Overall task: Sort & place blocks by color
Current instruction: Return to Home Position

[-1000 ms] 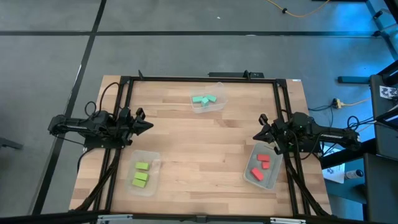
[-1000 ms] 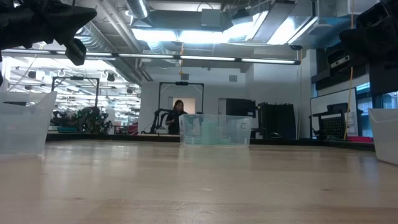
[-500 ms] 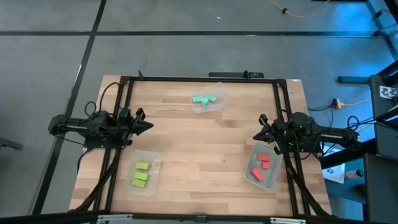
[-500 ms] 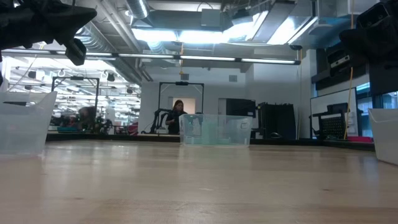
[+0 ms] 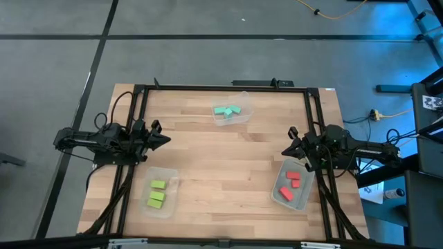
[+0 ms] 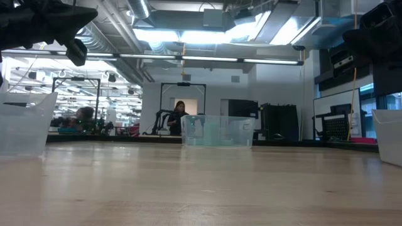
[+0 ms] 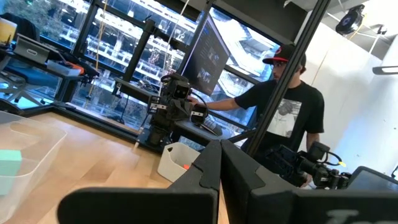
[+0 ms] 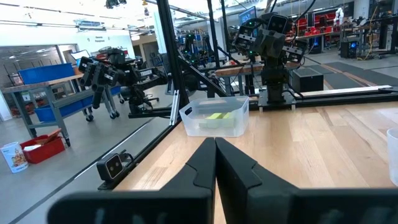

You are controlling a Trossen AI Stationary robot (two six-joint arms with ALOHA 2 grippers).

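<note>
Three teal blocks (image 5: 228,110) lie in a clear tub (image 5: 243,117) at the table's far middle. In a tub (image 5: 170,181) at the near left lie lime green blocks (image 5: 156,195). Red-pink blocks (image 5: 291,183) lie in a tub (image 5: 302,200) at the near right. My left gripper (image 5: 166,140) hovers shut by the left edge, pointing toward the table's middle, nothing in it (image 7: 221,163). My right gripper (image 5: 285,151) hovers shut by the right edge, just beyond the red tub, also holding nothing (image 8: 215,155).
A black frame (image 5: 221,87) runs round the table top. The wide middle of the wooden table (image 5: 221,159) lies between the three tubs. A person (image 7: 283,106) stands beyond the table's right side; another shows far back in the room (image 6: 180,116).
</note>
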